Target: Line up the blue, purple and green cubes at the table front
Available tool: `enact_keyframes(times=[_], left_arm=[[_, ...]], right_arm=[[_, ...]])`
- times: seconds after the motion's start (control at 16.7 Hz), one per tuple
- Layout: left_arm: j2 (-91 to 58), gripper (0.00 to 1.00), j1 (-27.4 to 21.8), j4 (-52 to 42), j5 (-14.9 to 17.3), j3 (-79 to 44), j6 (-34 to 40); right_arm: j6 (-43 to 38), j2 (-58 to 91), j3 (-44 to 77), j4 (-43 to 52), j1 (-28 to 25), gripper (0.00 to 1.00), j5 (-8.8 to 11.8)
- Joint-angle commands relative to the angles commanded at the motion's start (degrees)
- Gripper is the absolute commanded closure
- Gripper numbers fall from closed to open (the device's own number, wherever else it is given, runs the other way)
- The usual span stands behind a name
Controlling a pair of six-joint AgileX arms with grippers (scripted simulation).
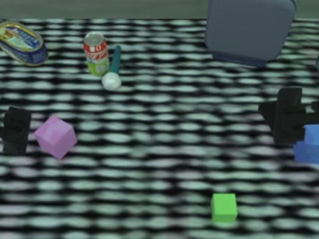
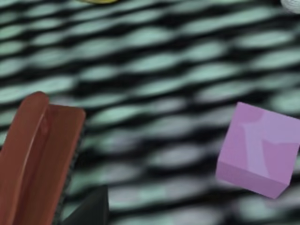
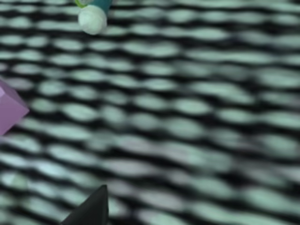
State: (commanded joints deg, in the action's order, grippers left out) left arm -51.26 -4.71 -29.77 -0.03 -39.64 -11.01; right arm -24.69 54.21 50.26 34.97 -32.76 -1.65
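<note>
1. Blue, the larger matte cube sits at the tabletop's right edge, partly cut off by the top view's border.
2. Just beside it, on its left, hangs the right gripper, a dark shape; whether its jaws are wide or narrow I cannot tell.
3. A small bright green matte cube rests flat near the front edge, right of centre, well apart from the other cubes.
4. A pale lilac-purple matte cube lies on the left side, turned cornerwise.
5. The left gripper hovers just beside that purple cube, at the left edge; its jaws' state cannot be told.
6. The tabletop carries black and mint-green wavy stripes.
7. Along the back stand a big grey-blue rounded box, a red-and-green drink can, a teal-handled tool with a white ball head and an oval fish tin.
</note>
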Motion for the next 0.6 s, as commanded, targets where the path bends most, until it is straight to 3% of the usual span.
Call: enact_keyframes(times=[0.6], left_arm=[[-49.63, 0.00, -4.45, -28.38, -0.09, -36.87, -10.36]], right_arm=[[20.30, -43.93, -40.11, -27.74, 24.53, 0.00, 1.22]])
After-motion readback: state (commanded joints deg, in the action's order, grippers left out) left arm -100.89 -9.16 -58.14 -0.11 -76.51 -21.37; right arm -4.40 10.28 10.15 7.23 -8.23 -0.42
